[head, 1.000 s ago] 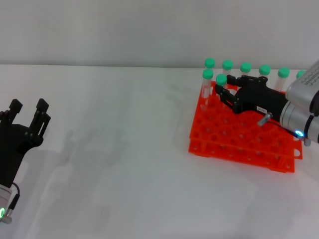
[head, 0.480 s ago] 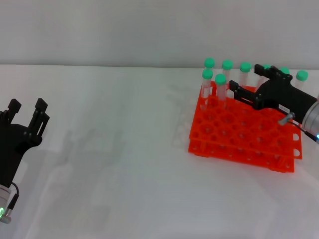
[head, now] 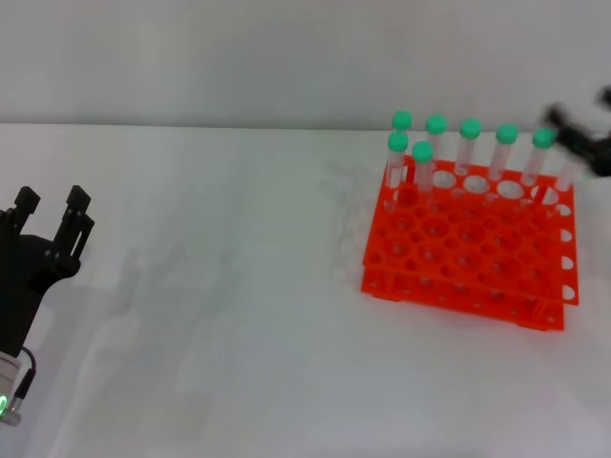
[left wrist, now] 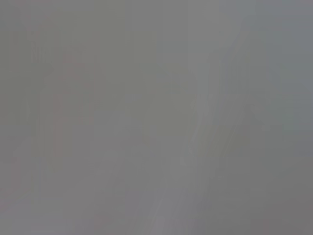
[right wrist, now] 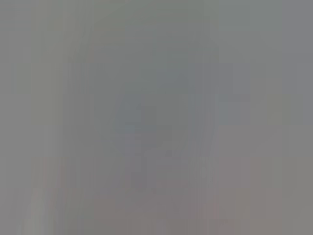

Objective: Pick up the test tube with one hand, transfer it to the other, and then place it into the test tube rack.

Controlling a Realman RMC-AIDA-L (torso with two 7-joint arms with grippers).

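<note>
The orange-red test tube rack (head: 468,250) stands on the white table at the right. Several green-capped test tubes stand upright in it, most along its far row. Two tubes stand in the second row, near the rack's left end. My right gripper (head: 584,141) shows only as a blurred black shape at the right edge, above the rack's far right corner; its fingers are spread and hold nothing. My left gripper (head: 52,215) is open and empty at the lower left, fingers pointing up. Both wrist views show only flat grey.
The white table (head: 220,286) stretches between my left gripper and the rack. A pale wall rises behind the table's far edge.
My right gripper has pulled back from a tube in the second row, moving right and up until it is almost out of the head view. The left arm has not moved.
</note>
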